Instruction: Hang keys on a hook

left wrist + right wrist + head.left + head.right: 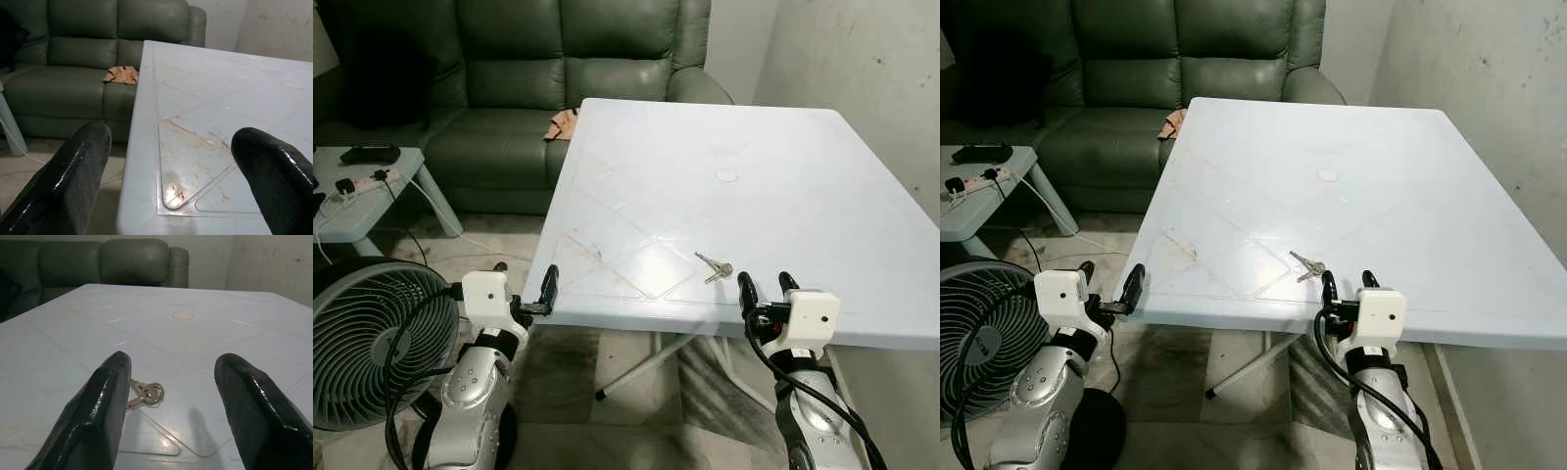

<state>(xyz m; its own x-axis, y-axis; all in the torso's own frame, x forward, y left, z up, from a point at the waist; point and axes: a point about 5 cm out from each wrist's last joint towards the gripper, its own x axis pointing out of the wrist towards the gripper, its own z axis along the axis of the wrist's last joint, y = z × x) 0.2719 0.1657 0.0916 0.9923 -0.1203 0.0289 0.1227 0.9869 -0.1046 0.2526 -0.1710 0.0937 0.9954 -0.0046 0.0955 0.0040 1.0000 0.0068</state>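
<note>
One set of keys [715, 267] lies on the counter [783, 196], just ahead of the right tool [768, 286], fingers apart; left tool [525, 287] likewise spread at the counter's edge.

No text, label, brand, number or sign can be read on anything here.

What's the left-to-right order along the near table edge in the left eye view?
fan → left gripper, open at the table's left corner → keys lying on the table → right gripper, open just past the keys
</note>
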